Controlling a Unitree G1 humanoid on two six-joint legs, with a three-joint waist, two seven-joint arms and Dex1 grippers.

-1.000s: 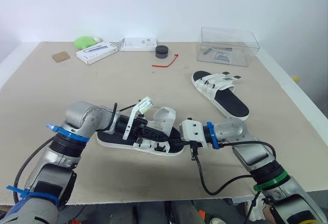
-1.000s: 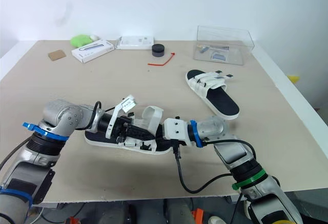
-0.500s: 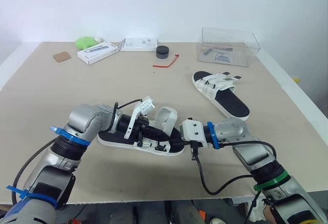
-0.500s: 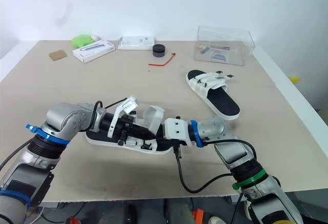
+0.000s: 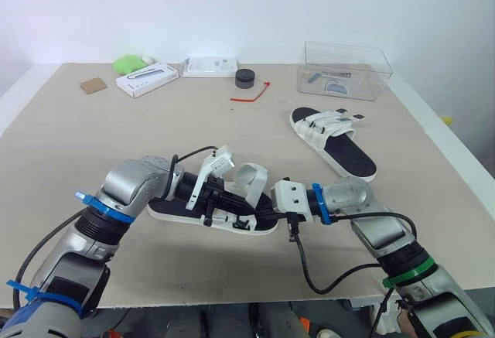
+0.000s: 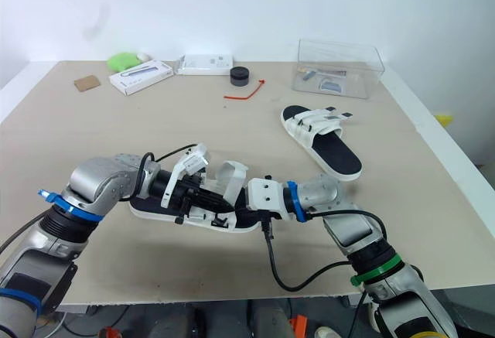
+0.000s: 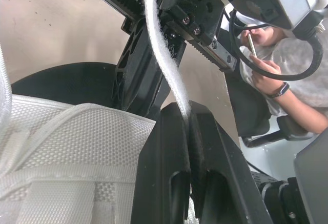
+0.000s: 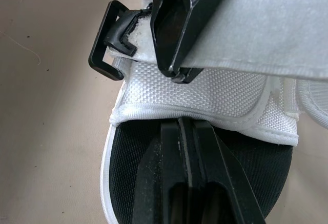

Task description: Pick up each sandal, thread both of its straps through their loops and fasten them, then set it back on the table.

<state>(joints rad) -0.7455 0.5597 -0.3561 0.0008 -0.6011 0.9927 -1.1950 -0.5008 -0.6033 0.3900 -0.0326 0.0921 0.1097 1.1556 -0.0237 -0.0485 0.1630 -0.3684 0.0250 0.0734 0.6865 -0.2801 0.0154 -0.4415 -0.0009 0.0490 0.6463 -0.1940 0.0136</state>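
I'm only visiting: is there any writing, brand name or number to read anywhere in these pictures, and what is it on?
No text here can be read.
Long white box: dark print, too small to read.
Flat white box: faint marks, too small to read.
Sandal strap held in the left gripper: no lettering visible.

White sandal near front edge, strap raised, second sandal flat
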